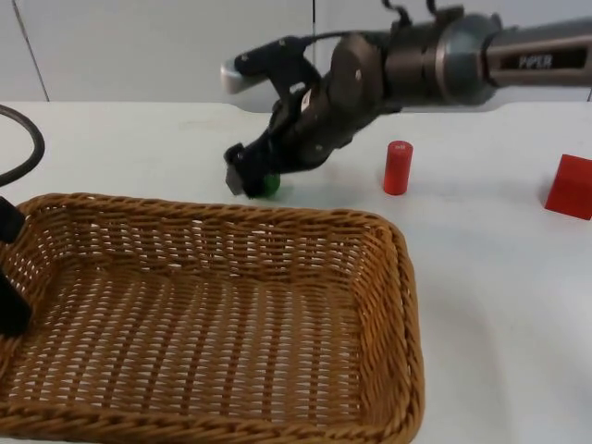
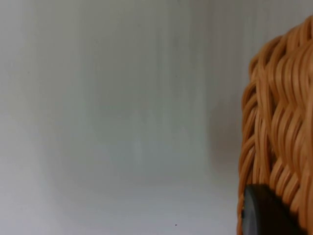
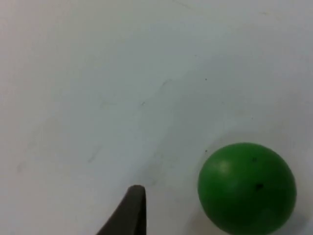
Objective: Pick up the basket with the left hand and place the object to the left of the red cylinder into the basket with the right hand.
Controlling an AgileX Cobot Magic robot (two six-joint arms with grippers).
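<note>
A large woven wicker basket (image 1: 400, 305) fills the near part of the top view, close to the camera. My left gripper (image 1: 7, 268) is shut on its left rim; the left wrist view has that rim (image 2: 279, 122) against a black fingertip (image 2: 264, 213). A small green ball (image 1: 272, 186) lies on the table to the left of the upright red cylinder (image 1: 398, 167). My right gripper (image 1: 252, 178) is down at the ball, open. In the right wrist view the ball (image 3: 247, 188) rests on the table beside one fingertip (image 3: 131, 211), apart from it.
A red block (image 1: 569, 186) stands at the far right of the table. The basket's far rim (image 1: 277, 211) lies just in front of the ball and the right gripper. The grey partition wall closes the back.
</note>
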